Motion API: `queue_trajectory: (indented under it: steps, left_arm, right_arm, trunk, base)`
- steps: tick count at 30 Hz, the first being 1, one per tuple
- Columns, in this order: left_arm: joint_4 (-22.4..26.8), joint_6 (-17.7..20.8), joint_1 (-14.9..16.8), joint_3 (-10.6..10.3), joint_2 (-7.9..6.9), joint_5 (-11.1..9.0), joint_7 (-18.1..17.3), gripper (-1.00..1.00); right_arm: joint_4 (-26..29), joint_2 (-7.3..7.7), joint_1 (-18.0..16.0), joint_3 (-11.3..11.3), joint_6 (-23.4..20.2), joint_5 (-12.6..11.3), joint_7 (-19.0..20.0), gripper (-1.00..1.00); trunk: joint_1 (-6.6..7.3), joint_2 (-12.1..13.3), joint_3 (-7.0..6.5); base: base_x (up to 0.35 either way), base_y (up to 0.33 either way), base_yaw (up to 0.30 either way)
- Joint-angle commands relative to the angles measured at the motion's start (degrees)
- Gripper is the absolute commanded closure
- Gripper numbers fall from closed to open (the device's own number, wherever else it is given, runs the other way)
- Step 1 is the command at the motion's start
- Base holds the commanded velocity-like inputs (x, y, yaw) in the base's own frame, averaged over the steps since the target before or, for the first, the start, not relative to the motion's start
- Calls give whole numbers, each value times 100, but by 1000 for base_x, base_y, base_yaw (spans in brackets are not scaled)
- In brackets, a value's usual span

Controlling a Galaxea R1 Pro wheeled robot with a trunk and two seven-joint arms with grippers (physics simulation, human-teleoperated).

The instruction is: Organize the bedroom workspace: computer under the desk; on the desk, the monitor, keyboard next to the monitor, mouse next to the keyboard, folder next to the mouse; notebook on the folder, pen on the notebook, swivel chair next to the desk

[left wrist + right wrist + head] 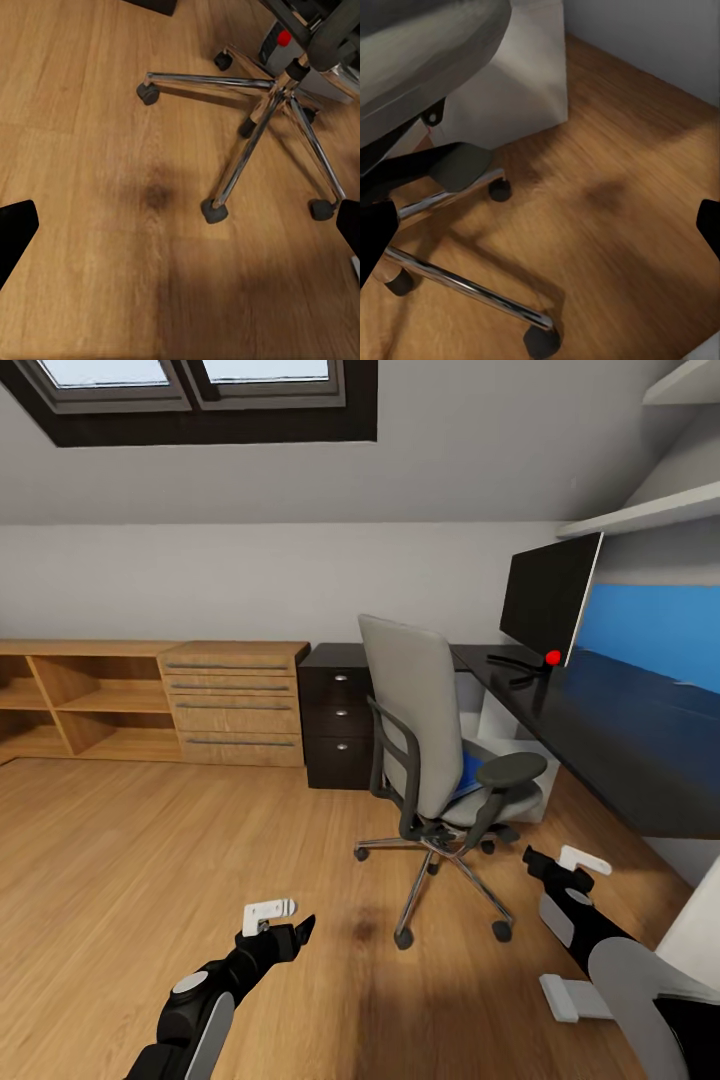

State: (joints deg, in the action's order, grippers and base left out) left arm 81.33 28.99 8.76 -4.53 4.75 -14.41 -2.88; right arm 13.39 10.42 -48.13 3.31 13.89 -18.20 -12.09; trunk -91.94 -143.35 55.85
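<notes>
Nearest, the left gripper (290,932) hangs low over the wood floor (150,840), its jaws spread wide and holding nothing; in the left wrist view its dark fingertips (15,232) sit at opposite edges with bare planks between them. The right gripper (540,860) is also low over the floor, its fingers wide apart and empty.

Just ahead of both grippers, between them, stands the swivel chair (420,710), its chrome star base (255,127) and castors on the floor. The blue folder (468,770) lies on the seat, partly hidden by the chair back and the armrest.

Beyond the chair, under the desk (620,720), the light grey computer (281,45) shows a red light. The desk runs along the wall ahead and to the right of the right gripper. The monitor (548,600) stands upright on it. The dark drawer unit (338,715) is past the chair, beside a low wooden cabinet (235,700).
</notes>
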Motion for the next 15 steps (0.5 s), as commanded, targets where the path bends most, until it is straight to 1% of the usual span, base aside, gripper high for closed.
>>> queue_trajectory:
  steps: [1,5,10,15]
  left_arm:
    - [6,33,2,6,2,-19,-11,-100]
    - [0,35,2,8,-3,-18,-11,-100]
    - [-13,30,2,12,-8,-18,-11,-100]
    - [-22,28,2,13,-9,-18,-11,-100]
  right_arm:
    - [-3,-2,-3,16,41,-19,9,-100]
    - [-3,-8,-3,1,91,-5,14,-100]
    - [20,-16,-3,-129,127,122,14,-100]
    - [31,-26,-3,-204,166,188,14,-100]
  trunk:
    - [1,-2,6]
    - [1,-2,6]
    - [1,-2,6]
    - [1,-2,6]
  base:
    - [0,0,0]
    - [0,0,0]
    - [0,0,0]
    - [0,0,0]
